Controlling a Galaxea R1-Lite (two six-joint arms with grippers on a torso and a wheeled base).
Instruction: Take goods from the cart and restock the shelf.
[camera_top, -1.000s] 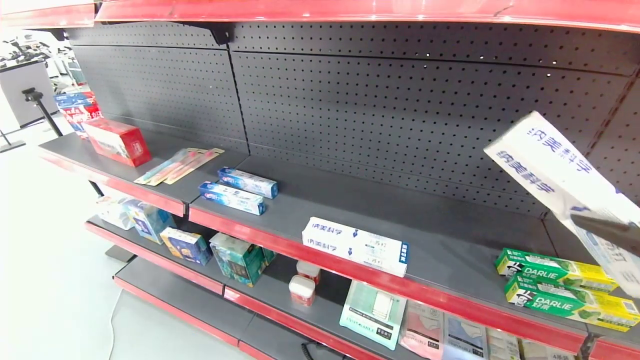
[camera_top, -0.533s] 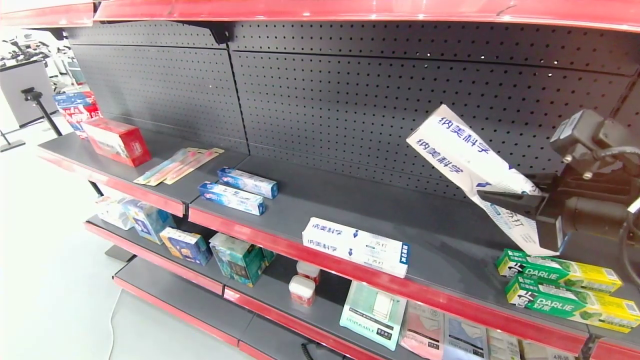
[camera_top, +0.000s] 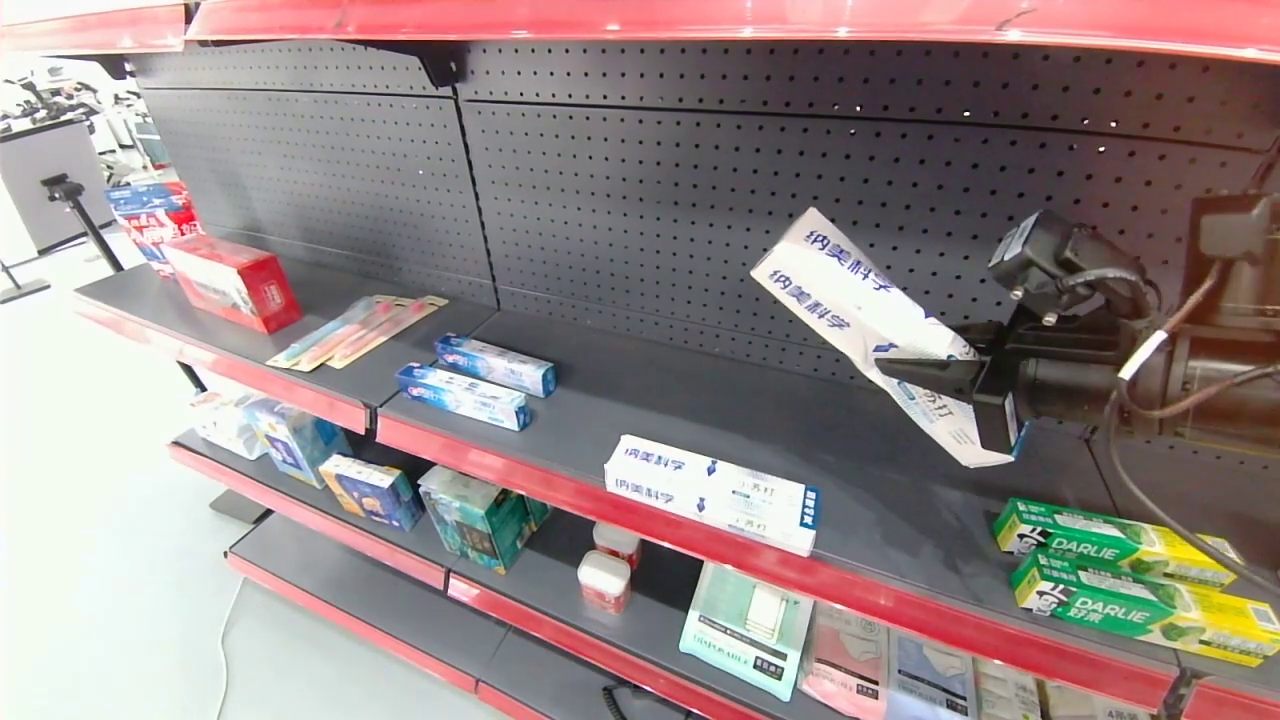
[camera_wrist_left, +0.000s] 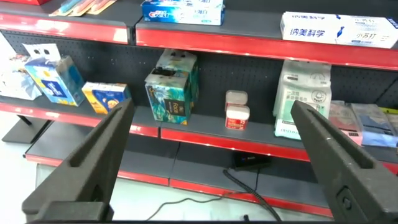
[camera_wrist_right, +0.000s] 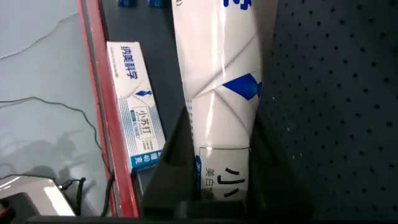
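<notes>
My right gripper (camera_top: 965, 395) is shut on a long white toothpaste box (camera_top: 860, 320) with blue print, holding it tilted in the air above the grey middle shelf (camera_top: 700, 400), in front of the pegboard. In the right wrist view the held box (camera_wrist_right: 224, 81) runs between the dark fingers (camera_wrist_right: 171, 149). A matching white box (camera_top: 712, 492) lies flat at the shelf's red front edge, also seen from the right wrist as the white box (camera_wrist_right: 138, 106). My left gripper (camera_wrist_left: 211, 162) is open, low in front of the lower shelves, with nothing between its fingers.
Green and yellow toothpaste boxes (camera_top: 1120, 570) lie at the shelf's right. Two blue boxes (camera_top: 480, 382), toothbrush packs (camera_top: 355, 330) and a red box (camera_top: 235, 283) sit to the left. Lower shelves carry boxes (camera_wrist_left: 171, 87), small jars (camera_wrist_left: 236, 109) and pouches (camera_wrist_left: 305, 96). Bare shelf lies behind the flat white box.
My right arm has carried the white box leftward from the right edge of the head view to over the middle shelf. The goods on the shelves have not moved.
</notes>
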